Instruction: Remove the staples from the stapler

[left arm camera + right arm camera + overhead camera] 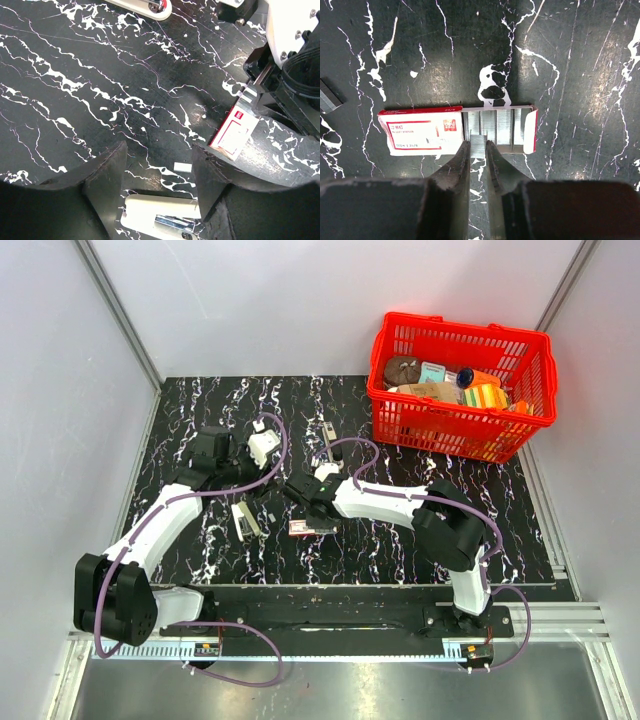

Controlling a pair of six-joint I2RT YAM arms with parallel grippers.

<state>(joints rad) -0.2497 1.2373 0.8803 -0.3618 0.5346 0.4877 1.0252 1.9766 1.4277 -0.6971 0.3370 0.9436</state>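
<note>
A white stapler (245,520) lies on the black marbled table; in the left wrist view its white body with a metal channel (160,212) shows at the bottom. My left gripper (159,150) is open and empty just above it, one finger on each side. A red and white staple box (420,132) lies open with staple strips in its tray (502,125); it also shows in the top view (303,528). My right gripper (478,145) is shut on a strip of staples (478,148) at the tray's near edge.
A red basket (460,385) full of items stands at the back right. A small stapler-like object (328,432) lies behind the arms, seen in the left wrist view (145,6). A small strip of staples lies beside the stapler. The same strip (327,97) lies left of the box.
</note>
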